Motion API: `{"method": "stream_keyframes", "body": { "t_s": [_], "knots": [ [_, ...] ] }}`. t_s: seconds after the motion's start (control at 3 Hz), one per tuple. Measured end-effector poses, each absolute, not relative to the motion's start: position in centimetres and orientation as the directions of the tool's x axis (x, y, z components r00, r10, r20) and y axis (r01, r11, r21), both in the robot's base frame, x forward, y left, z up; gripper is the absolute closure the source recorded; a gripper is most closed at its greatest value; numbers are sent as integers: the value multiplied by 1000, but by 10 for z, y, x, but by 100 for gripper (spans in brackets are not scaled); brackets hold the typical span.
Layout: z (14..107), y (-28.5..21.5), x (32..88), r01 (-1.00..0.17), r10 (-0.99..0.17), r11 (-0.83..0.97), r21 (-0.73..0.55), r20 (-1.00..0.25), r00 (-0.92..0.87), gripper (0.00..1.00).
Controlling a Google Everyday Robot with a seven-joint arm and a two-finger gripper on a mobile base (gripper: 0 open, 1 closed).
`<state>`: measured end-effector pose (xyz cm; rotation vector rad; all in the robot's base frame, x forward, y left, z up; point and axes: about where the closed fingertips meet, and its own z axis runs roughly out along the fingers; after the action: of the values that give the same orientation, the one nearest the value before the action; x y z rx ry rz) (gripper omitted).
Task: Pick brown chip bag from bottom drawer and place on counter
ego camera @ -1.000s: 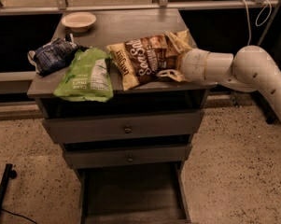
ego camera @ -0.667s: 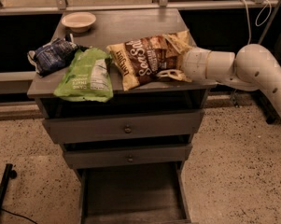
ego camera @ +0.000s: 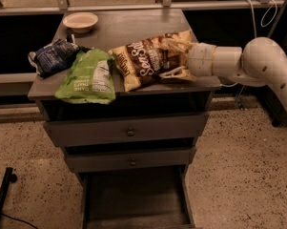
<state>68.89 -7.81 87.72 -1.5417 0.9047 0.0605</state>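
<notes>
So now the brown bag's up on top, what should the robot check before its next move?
1. Brown chip bag on the counter: ok, it lies at the front right.
2. Bag let go by the gripper: cannot tell; the gripper is at the bag's right end.
3. Bag fully supported: cannot tell; it lies close to the counter's front edge.
4. Neighbours out of the arm's way: ok, the green bag lies left of the brown one.
5. Bottom drawer shut: not ok, it stands open.
</notes>
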Motion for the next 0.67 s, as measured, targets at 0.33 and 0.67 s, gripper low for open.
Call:
{"method": "stream_keyframes", "body": {
  "t_s": [0.33,0.67],
  "knots": [
    [917,-72,683,-591,-477,42,-806,-536,697,0],
    [917,-72,683,-591,-477,42,-806,-536,697,0]
  ]
}}
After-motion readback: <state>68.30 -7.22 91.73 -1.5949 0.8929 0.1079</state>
